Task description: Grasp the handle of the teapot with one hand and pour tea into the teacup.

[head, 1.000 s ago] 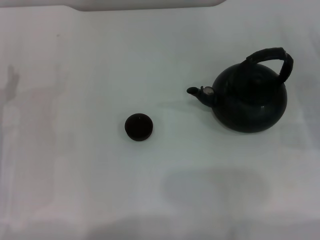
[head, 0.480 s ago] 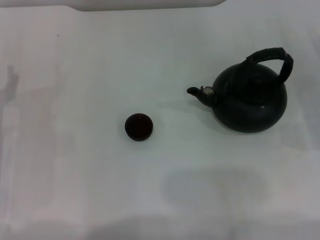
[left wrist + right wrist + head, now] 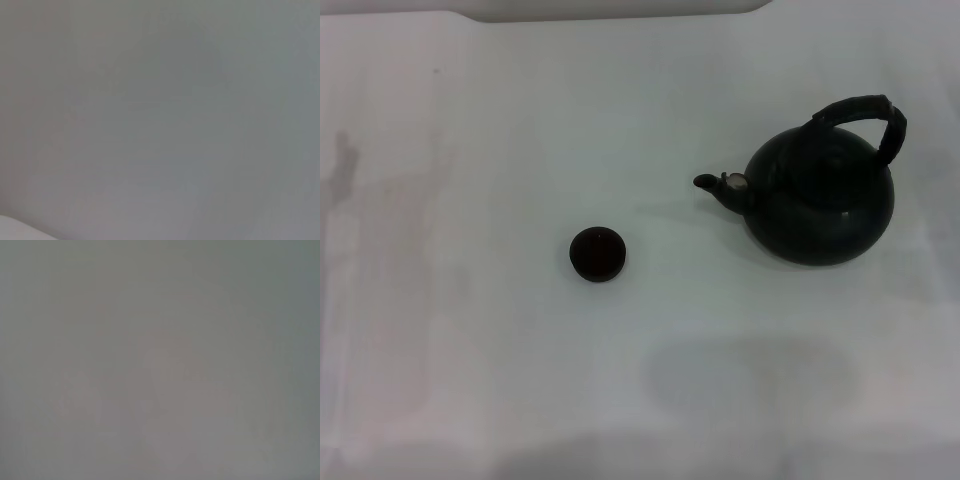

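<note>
One teapot and one teacup stand on the white table, well apart, with only bare surface between them. The teapot sits upright on the robot's right side, its short spout with a pale spot near its base pointing toward the left, roughly in the teacup's direction but above it in the head view. The handle arches over the pot's top — thick, black and ribbed — with nothing touching it. The teacup rests near the middle of the table, closer to the robot than the teapot, its inside too dark to read. A pale edge runs along the table's far side. Neither gripper appears in any view; both wrist views show only a plain grey surface, so the fingers' state cannot be told — nothing grips the teapot.
</note>
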